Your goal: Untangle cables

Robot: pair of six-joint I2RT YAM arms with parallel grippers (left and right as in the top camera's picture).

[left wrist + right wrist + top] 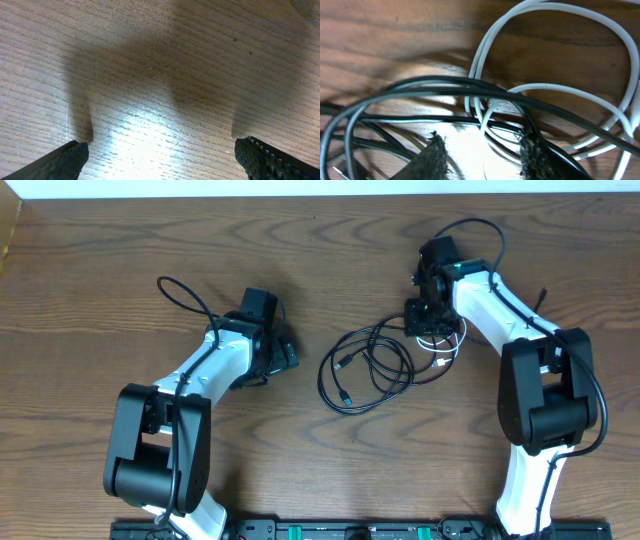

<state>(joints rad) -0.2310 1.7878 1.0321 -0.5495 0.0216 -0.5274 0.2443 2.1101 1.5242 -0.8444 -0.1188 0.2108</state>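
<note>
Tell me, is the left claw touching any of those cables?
Apart. The overhead view shows the left gripper well clear of the cables, with table between them.

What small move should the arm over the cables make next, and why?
Probably close the right pincer on the white cable: a loop of it lies between the parted fingertips, tangled with the black cables. The left pincer hangs open away from them.

White arms (215, 365) w/ blk joints (160, 445)

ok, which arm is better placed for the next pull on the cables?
Right. The right fingers are at the cables, with strands lying between them. The left fingers stand open over bare table, away from the pile.
</note>
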